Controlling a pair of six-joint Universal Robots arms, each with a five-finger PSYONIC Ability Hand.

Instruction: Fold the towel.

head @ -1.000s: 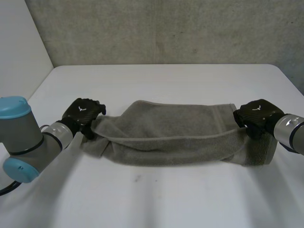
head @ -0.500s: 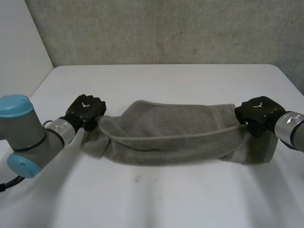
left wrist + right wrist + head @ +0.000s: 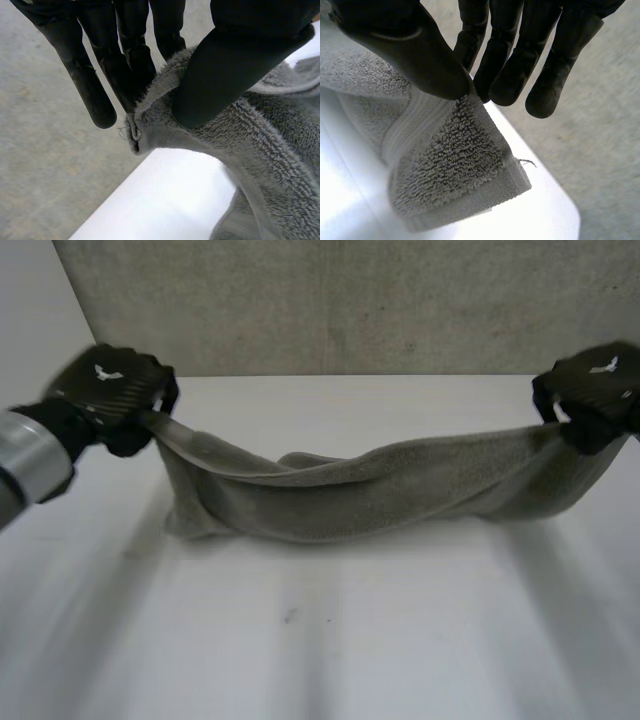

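Now the grey towel (image 3: 380, 495) hangs between the two hands, over the white table (image 3: 350, 640). Its middle sags low, close to the table top, and I cannot tell if it touches. The left hand (image 3: 110, 390) pinches one end; in the left wrist view its thumb (image 3: 225, 75) squeezes the towel's edge against the fingers (image 3: 132, 65). The right hand (image 3: 595, 390) pinches the other end; in the right wrist view its thumb (image 3: 415, 55) presses the cloth near a corner against the fingers (image 3: 505, 65). Both hands are up high and far apart. A grey wall (image 3: 350, 300) stands behind the table.
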